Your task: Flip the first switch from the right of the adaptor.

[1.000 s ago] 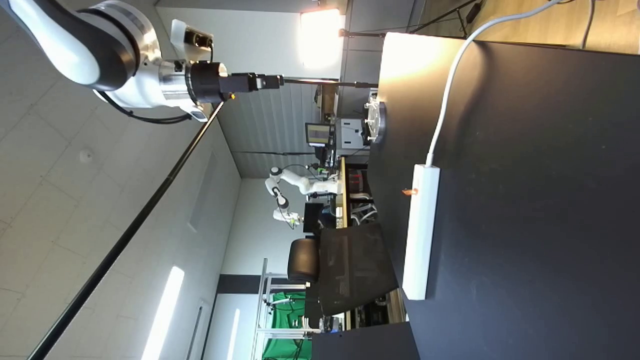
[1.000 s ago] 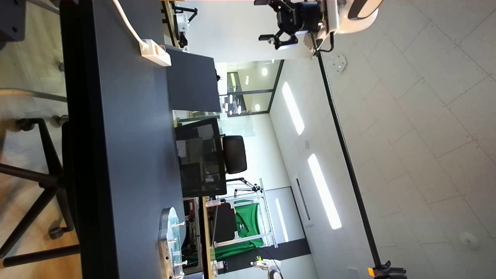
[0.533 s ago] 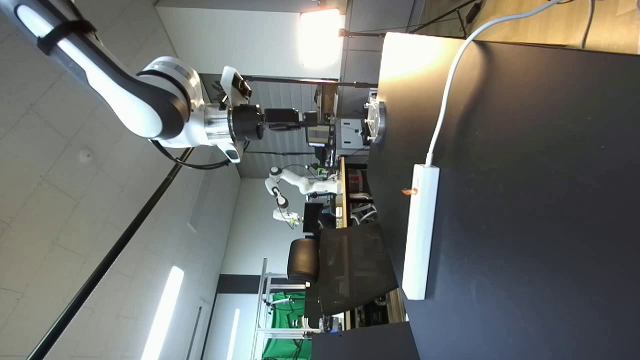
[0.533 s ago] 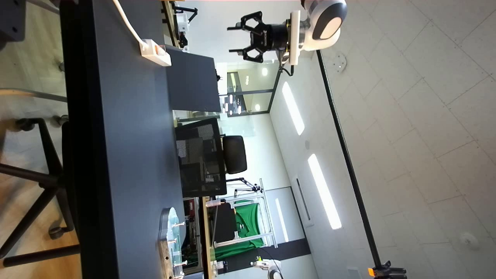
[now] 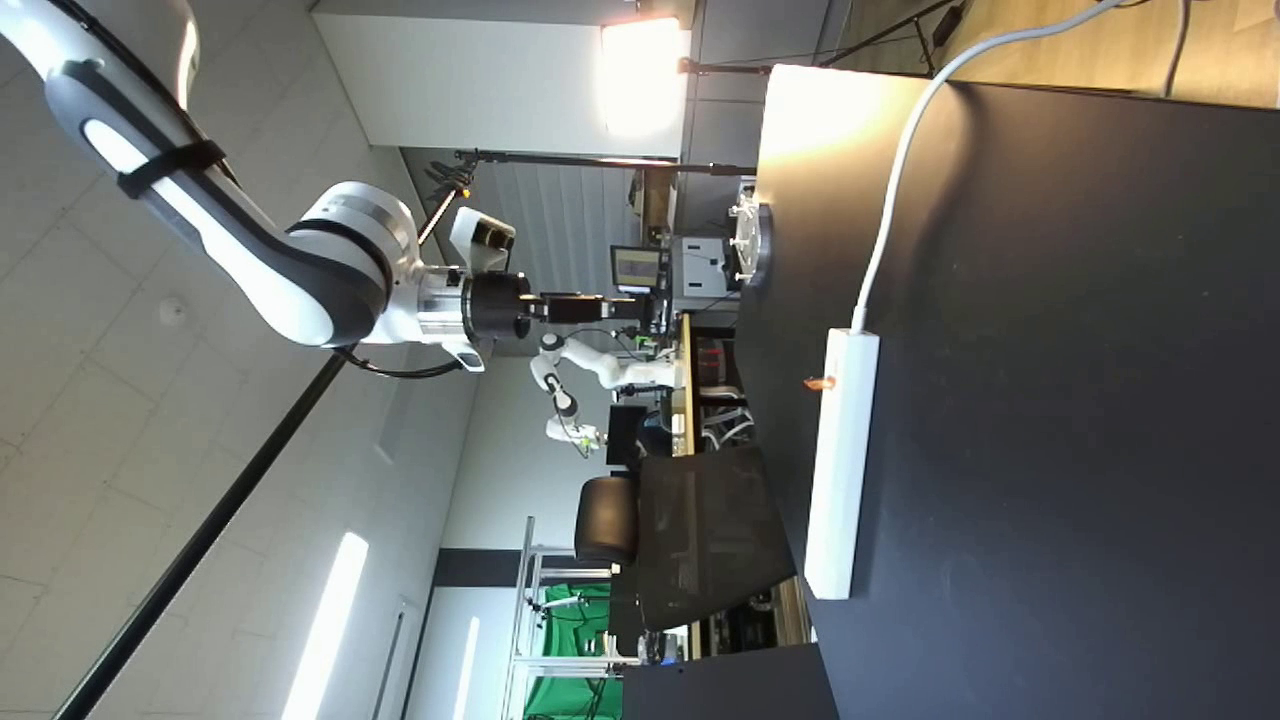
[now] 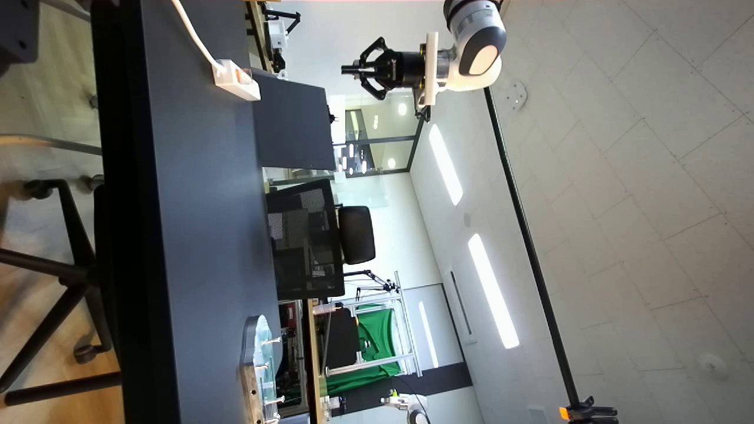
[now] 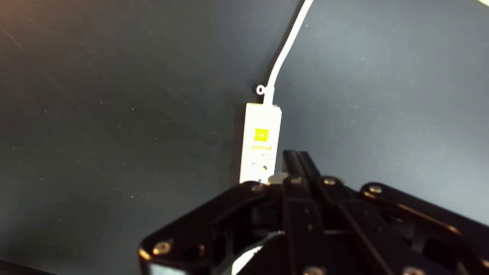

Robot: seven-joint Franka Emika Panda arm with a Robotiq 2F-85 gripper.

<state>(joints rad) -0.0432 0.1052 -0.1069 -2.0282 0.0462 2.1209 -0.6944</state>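
Note:
The adaptor (image 5: 845, 470) is a white power strip lying on the dark table, seen in both exterior views. At its cord end sits a lit orange-yellow switch (image 7: 261, 135), which sticks up from the strip (image 5: 820, 384). Whether this is the first switch from the right, I cannot tell. My gripper (image 6: 347, 69) hangs in the air well above the table and apart from the adaptor. Its black fingertips are pressed together with nothing between them. In the wrist view the gripper (image 7: 297, 152) covers the lower part of the strip, so whatever is there is hidden.
A white cord (image 5: 905, 150) runs from the strip over the table edge. Also on the table is a round clear plate with upright bolts (image 6: 268, 353). A black mesh chair (image 6: 306, 241) stands behind the table. Both exterior pictures are turned sideways.
The arm has come down closer to the table and towards the adaptor's side. My gripper's fingers, wide apart before, have come together. The adaptor has stayed in place.

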